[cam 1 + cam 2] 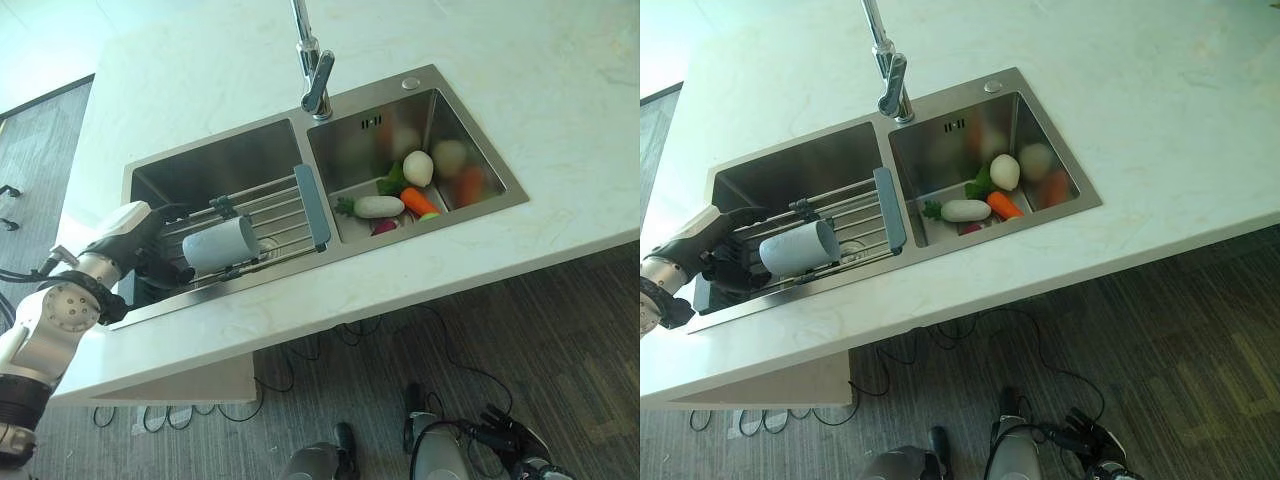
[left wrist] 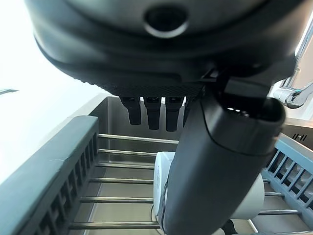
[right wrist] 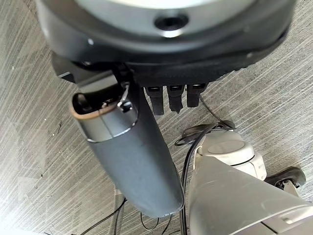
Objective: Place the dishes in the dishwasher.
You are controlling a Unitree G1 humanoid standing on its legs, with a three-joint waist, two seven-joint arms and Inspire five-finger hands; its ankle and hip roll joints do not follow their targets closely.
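On the pale counter (image 1: 480, 60), a white cup (image 1: 221, 245) is lying sideways on the sink rack (image 1: 285, 215). It is being approached by the left hand (image 1: 150, 245), fingers (image 2: 146, 110) spread; a roll off the rack is being risked.

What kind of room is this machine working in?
Most likely a kitchen, or a mock-up of one. A pale stone-look counter holds a steel double sink with a tall tap. One basin has a drying rack with a white cup on it; the other holds vegetables.
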